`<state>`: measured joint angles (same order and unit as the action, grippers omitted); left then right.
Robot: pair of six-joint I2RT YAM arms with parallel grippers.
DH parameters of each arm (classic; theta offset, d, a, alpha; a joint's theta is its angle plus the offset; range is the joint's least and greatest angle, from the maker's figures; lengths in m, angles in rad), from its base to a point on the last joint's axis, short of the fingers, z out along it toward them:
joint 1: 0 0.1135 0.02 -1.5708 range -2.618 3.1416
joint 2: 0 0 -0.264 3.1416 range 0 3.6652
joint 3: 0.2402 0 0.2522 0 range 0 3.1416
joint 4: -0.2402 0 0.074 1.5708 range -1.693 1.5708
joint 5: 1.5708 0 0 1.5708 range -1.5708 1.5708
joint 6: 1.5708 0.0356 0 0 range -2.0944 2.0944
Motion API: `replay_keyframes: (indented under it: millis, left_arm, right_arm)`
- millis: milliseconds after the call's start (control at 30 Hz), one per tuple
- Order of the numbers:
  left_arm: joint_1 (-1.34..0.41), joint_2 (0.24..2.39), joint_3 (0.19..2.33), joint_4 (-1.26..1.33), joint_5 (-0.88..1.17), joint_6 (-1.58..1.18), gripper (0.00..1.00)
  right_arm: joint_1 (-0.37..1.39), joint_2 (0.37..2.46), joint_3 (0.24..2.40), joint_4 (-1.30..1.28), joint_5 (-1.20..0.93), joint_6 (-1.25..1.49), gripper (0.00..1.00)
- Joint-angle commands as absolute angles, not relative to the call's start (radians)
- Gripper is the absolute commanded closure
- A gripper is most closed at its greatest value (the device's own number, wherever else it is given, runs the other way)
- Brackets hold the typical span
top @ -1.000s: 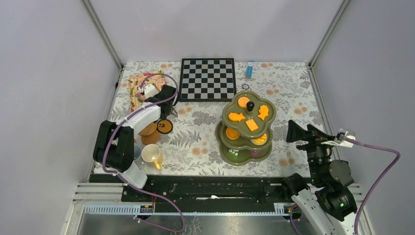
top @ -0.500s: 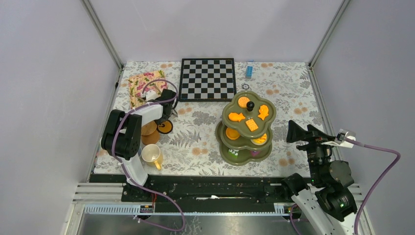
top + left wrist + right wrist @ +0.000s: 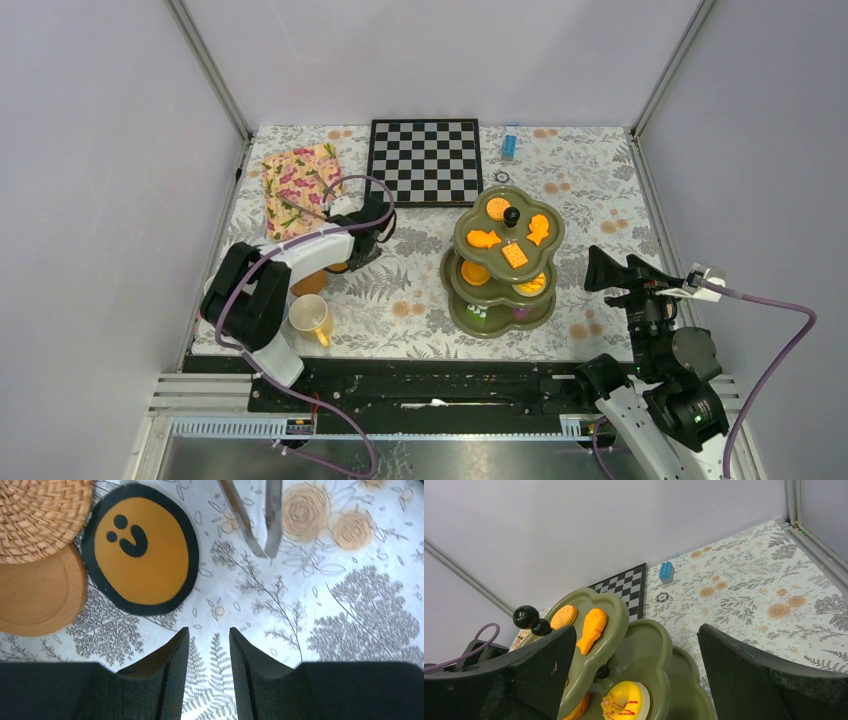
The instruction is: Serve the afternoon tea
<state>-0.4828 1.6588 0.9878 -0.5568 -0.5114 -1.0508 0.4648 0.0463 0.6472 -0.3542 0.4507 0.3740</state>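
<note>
Nothing picked up yet

The left gripper (image 3: 209, 632) hangs low, fingers a little apart, holding nothing, it seems. An orange coaster (image 3: 140, 550) lies near it. The green stand (image 3: 505, 262) sits in the middle. The right gripper (image 3: 636, 630) is spread wide.

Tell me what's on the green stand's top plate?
On the top tier sit four orange biscuits: a round one, a fish shape, a square one and one more, around the black knob. It covers much of the tiers below.
</note>
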Motion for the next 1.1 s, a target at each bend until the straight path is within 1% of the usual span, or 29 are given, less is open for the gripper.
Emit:
replay_keyframes:
  millis: [0, 100, 133, 200, 267, 333, 433, 667, 900, 1067]
  left_arm:
    - [-0.493, 1.586, 1.014, -0.602, -0.544, -1.053, 0.61]
    - [-0.447, 1.567, 1.047, -0.63, -0.639, -0.986, 0.55]
    - [-0.418, 1.563, 1.052, -0.626, -0.64, -0.968, 0.53]
    - [-0.354, 1.552, 1.03, -0.565, -0.61, -0.918, 0.52]
    - [-0.291, 1.552, 0.996, -0.482, -0.546, -0.88, 0.54]
    - [-0.238, 1.575, 0.99, -0.434, -0.481, -0.866, 0.6]
    - [-0.206, 1.626, 0.999, -0.387, -0.473, -0.845, 0.66]
    - [-0.198, 1.731, 1.005, -0.39, -0.46, -0.871, 0.68]
    - [-0.198, 1.66, 0.871, -0.398, -0.455, -0.919, 0.69]
    - [-0.218, 1.622, 0.817, -0.391, -0.335, -0.924, 0.7]
  right_arm:
    - [0.469, 0.054, 0.648, -0.32, 0.433, 0.384, 0.02]
    - [0.469, 0.058, 0.649, -0.321, 0.425, 0.389, 0.02]
    - [0.469, 0.057, 0.65, -0.32, 0.425, 0.39, 0.02]
    - [0.469, 0.055, 0.648, -0.32, 0.423, 0.396, 0.02]
    - [0.469, 0.053, 0.644, -0.318, 0.425, 0.4, 0.02]
    - [0.469, 0.052, 0.643, -0.319, 0.422, 0.405, 0.02]
    - [0.469, 0.047, 0.645, -0.32, 0.421, 0.401, 0.02]
    - [0.469, 0.047, 0.658, -0.326, 0.428, 0.385, 0.02]
    - [0.469, 0.046, 0.646, -0.328, 0.433, 0.386, 0.02]
    - [0.469, 0.058, 0.64, -0.315, 0.426, 0.389, 0.02]
